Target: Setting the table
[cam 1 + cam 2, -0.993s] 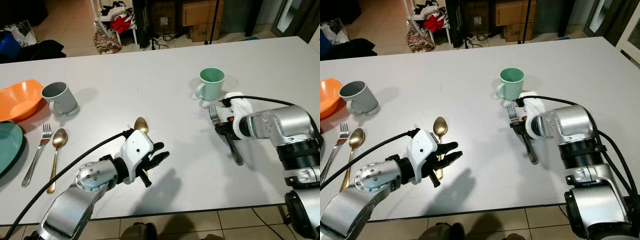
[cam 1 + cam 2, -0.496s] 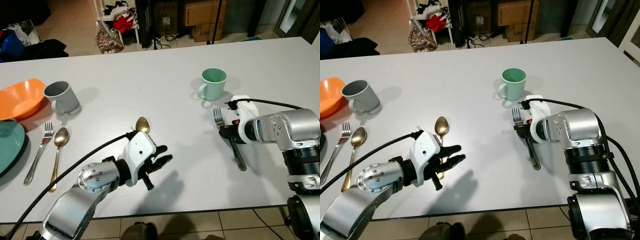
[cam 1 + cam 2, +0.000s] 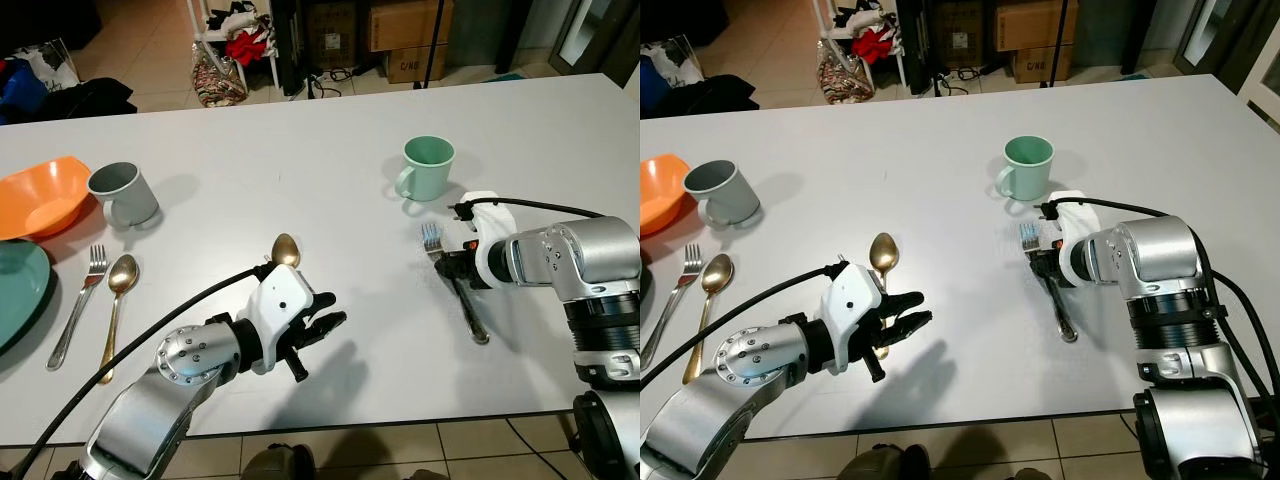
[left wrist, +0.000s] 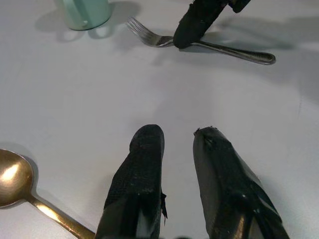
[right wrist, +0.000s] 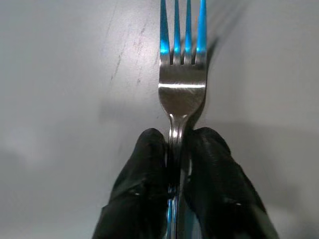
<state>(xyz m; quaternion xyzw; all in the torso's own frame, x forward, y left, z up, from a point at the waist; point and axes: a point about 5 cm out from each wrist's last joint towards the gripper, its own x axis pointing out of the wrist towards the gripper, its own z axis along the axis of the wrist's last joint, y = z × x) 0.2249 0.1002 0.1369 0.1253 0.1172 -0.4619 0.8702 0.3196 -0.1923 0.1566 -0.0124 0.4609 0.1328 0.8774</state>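
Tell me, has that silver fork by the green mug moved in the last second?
Yes. The fork, pinched by the right gripper, has slid slightly toward the robot's left; its tines now sit further left under the green mug.

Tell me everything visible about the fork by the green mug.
The fork is shiny silver metal with four tines and a long slim handle. Its tines point toward the green mug, apart from it, and the handle end rests on the white table. The right gripper has its jaws pinched on the neck, just behind the tines.
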